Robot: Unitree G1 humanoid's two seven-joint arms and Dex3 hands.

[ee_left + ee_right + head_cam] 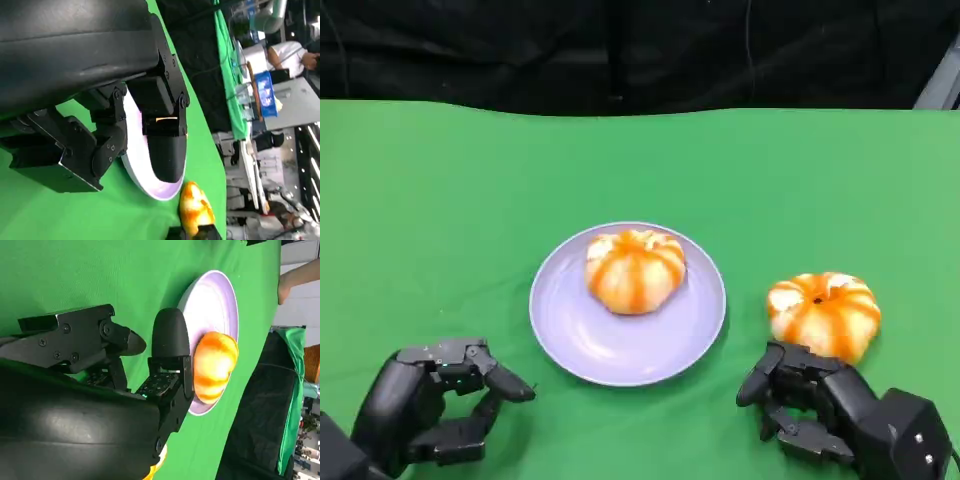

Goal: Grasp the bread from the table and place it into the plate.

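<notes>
Here's the green worktop (440, 200), and at its middle sits the lavender plate (610, 350), our landmark for everything else. One bread (635, 270), a pumpkin-shaped bun striped orange on pale cream, already lies inside the plate, toward its far half and touching the plate's floor. A second bread (825, 313) of the same look rests on the worktop off to the plate's right side, clear of the rim and not touching it.

The right hand (805, 405) is down low, on the near side of that second bread, fingers curled partway with a gap between them, gripping nothing. Its fingertips sit just beside the bun's near edge; whether they actually touch it I cannot tell from up top. From the right wrist view the right hand's fingers (170, 340) stand apart, nothing between them, and the plate (210, 300) with the bun (215, 362) on it lies beyond them.

Over on the plate's left side, the left hand (445, 405) hovers near the worktop, well apart from the rim, fingers bent in a loose hook and likewise holding nothing. The left wrist view shows its fingers (165, 145) spread in front of the plate (140, 170), and the loose bread (195, 207) on the plate's far side.

Behind the worktop hangs a black backdrop (620, 50).
</notes>
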